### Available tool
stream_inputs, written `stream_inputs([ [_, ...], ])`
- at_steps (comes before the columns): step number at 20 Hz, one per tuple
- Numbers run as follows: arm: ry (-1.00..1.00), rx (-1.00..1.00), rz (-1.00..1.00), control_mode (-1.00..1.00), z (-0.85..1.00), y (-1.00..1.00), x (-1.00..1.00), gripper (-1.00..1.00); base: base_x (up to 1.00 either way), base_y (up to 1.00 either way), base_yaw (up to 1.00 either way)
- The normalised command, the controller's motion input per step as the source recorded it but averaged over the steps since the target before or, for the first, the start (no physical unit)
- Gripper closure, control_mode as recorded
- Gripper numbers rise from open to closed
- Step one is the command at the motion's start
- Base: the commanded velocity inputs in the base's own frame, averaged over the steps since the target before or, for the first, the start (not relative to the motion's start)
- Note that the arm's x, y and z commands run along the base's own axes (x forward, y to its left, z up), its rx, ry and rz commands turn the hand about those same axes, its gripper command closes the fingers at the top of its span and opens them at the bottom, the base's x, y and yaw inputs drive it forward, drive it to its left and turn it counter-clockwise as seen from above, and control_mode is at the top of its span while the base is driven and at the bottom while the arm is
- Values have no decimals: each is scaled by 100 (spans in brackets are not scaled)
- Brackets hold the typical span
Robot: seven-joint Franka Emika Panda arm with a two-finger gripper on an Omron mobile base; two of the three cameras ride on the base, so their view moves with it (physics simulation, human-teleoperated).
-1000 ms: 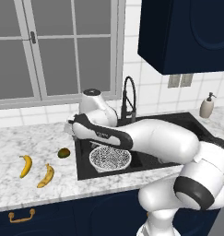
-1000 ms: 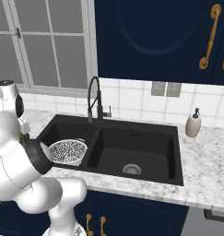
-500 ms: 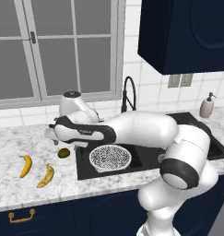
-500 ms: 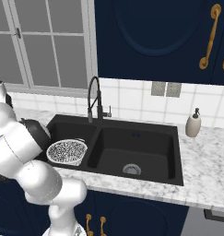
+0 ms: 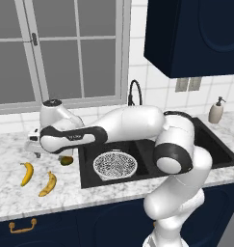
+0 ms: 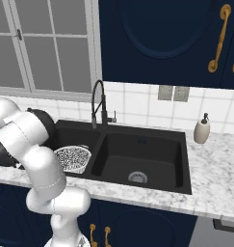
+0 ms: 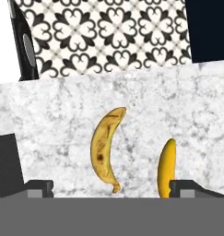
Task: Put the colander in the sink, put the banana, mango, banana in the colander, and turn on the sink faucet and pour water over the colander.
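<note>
The arm stretches to the left of the left base view, and its gripper (image 5: 37,144) hangs low over the marble desk (image 5: 12,198) at the middle left of the frame, just left of the mango (image 5: 66,160). In the hand view the two finger tips (image 7: 39,188) rise at the bottom left and bottom right, set wide apart with nothing between them, so the jaws are wide and empty.

The colander (image 5: 115,164) sits in the left basin of the sink (image 5: 219,149), near the centre of the left base view; in the right base view it lies at the middle left, partly behind the arm. It holds no fruit.

The mango lies on the desk just left of the sink's edge. Two bananas lie further to the lower left: one banana (image 5: 26,173) nearer the left edge of the frame, the other banana (image 5: 48,184) just right of it and closer to the desk's front. They are near each other but apart. In the hand view the spotted banana (image 7: 105,148) lies at the centre, curved, and the plainer one (image 7: 166,168) is at the lower right, its end hidden by the right finger tip.

The faucet (image 6: 97,103) stands behind the sink, above centre left in the right base view. No water is seen at its spout. A soap dispenser (image 6: 201,129) stands on the desk at the right.
</note>
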Motion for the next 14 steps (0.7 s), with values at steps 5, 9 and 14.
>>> stream_inputs([
  [5,0,-5,6,-100,-19,53,10,-100,0,0,0],
  [9,0,-6,5,-100,-14,44,12,-100,0,0,0],
  [14,1,-8,1,-100,-24,41,20,-100,0,0,0],
])
